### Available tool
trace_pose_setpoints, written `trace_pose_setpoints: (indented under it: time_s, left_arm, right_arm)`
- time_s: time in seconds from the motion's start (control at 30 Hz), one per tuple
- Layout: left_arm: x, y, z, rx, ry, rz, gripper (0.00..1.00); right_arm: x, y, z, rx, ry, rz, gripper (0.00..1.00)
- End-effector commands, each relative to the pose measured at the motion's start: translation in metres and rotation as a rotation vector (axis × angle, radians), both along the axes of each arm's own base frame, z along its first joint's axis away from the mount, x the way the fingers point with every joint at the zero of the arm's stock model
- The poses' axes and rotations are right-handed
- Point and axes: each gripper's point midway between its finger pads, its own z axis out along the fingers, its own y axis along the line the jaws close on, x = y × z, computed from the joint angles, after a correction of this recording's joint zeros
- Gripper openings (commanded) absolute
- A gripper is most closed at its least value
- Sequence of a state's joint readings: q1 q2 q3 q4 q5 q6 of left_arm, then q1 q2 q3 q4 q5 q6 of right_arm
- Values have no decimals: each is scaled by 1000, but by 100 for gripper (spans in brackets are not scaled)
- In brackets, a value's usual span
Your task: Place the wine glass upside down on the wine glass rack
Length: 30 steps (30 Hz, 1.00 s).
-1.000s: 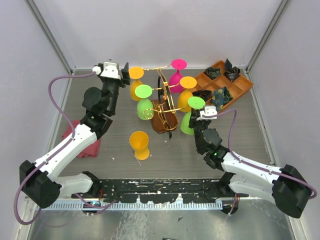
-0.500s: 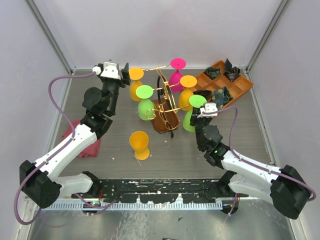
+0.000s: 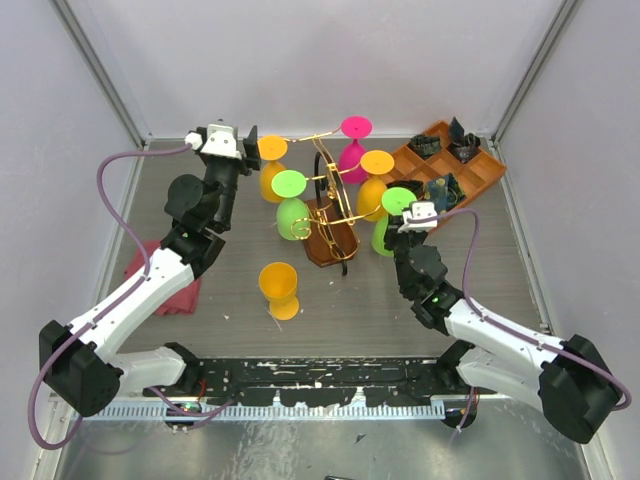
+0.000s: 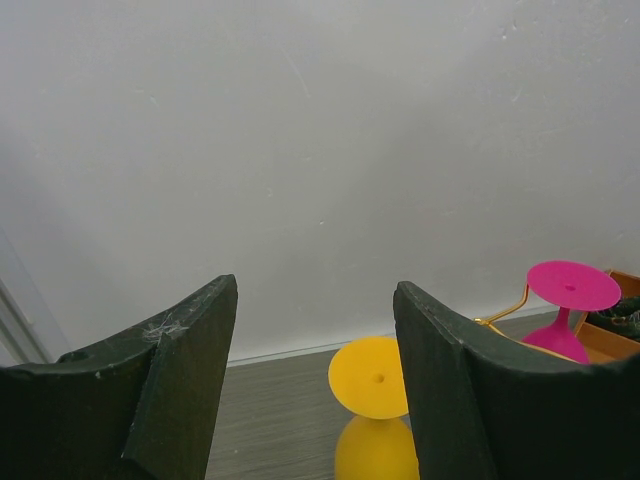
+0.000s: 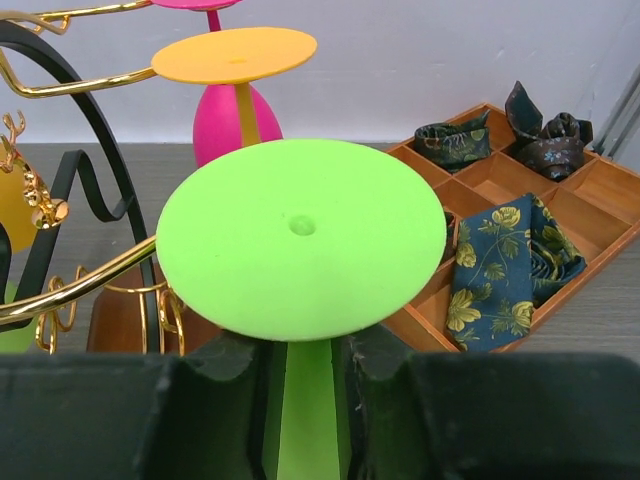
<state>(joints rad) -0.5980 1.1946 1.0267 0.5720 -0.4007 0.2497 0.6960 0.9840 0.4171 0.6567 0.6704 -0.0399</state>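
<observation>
The green wine glass point(image 3: 397, 201) stands upside down, foot up, just right of the wine glass rack point(image 3: 328, 240). A gold wire arm point(image 5: 70, 290) reaches toward its stem. The right hand point(image 5: 305, 365) has a finger on each side of that stem under the foot; whether it is clamped or slack I cannot tell.

The left hand point(image 4: 315, 330) is raised at the far left with its fingers apart, holding nothing.

Around the rack are 4 more inverted glasses, and 1 orange glass point(image 3: 279, 288) stands alone on the desk point(image 3: 340, 300). The orange tray point(image 3: 480, 175) is close behind, to the right.
</observation>
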Motion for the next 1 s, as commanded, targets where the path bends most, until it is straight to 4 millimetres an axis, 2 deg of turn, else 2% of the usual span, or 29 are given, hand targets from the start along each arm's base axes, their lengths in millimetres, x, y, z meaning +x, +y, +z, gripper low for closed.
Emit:
trace_pose_setpoints:
  time_s: [0.0,0.23,0.37,0.57,0.77,0.97]
  left_arm:
    - [-2,4,7,-29,-29,5,71]
    - [-2,4,6,-29,-27,8,71]
    - [-1,4,6,-29,-26,7,71]
    - [-3,5,7,-34,-26,8,71]
    - [-8,11,6,-38,-15,19,71]
    - [-14,20,3,-31,11,41,72]
  right_arm:
    - [-2,-5,18,44,-26,-7,13]
    - [-15,-11,19,43,-7,15,1]
    - [-20,-7,18,32,9,59,1]
    - [-23,12,17,1,41,164,1]
    - [-25,21,24,-11,43,217,16]
    - [-35,19,27,-43,85,249,28]
